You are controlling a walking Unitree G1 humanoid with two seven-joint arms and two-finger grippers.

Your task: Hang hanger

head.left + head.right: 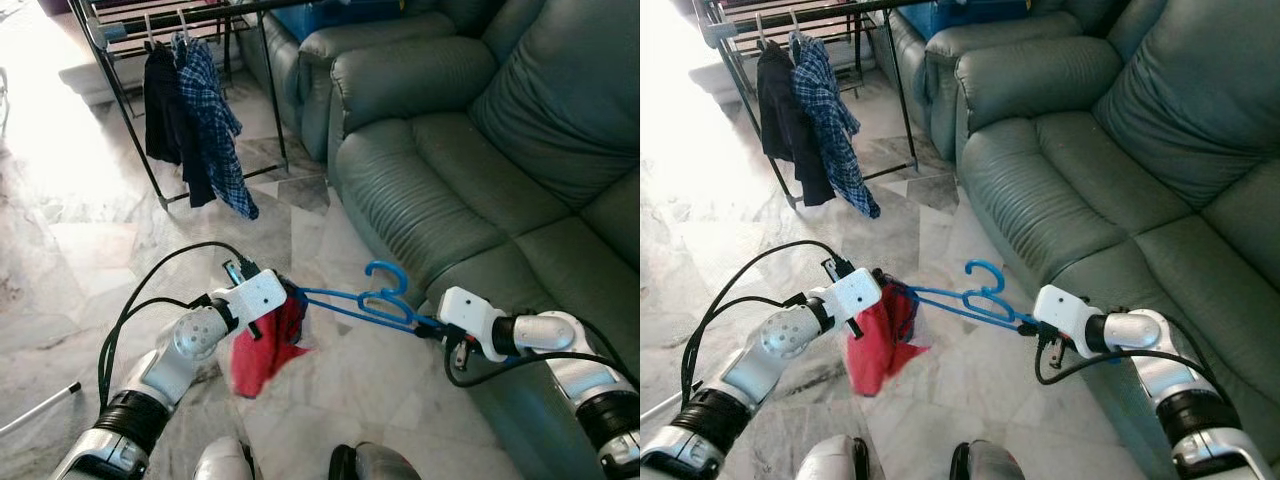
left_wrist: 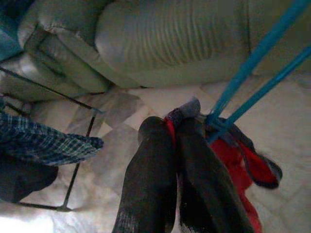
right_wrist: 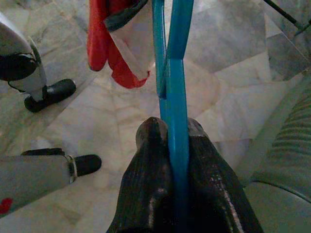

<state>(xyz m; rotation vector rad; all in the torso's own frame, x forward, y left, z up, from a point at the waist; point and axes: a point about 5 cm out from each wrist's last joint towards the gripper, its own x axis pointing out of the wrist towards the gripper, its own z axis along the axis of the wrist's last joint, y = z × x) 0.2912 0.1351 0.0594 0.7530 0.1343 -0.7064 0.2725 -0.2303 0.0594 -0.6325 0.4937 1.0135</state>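
A blue plastic hanger [image 1: 365, 300] is held level above the marble floor, its hook pointing up toward the sofa. A red garment [image 1: 265, 345] hangs from its left end. My left gripper [image 1: 283, 297] is shut on the red garment at that end; its black fingers [image 2: 160, 160] pinch the red cloth beside the blue bars. My right gripper [image 1: 432, 327] is shut on the hanger's other end, the blue bar [image 3: 176, 102] clamped between its fingers [image 3: 153, 160]. A dark drying rack [image 1: 180, 100] stands at the far left.
A dark garment [image 1: 165, 110] and a blue plaid shirt [image 1: 215, 125] hang on the rack. A green leather sofa [image 1: 480, 160] runs along the right side, close to my right arm. Marble floor [image 1: 80, 250] lies open between me and the rack. My feet [image 1: 290, 462] show below.
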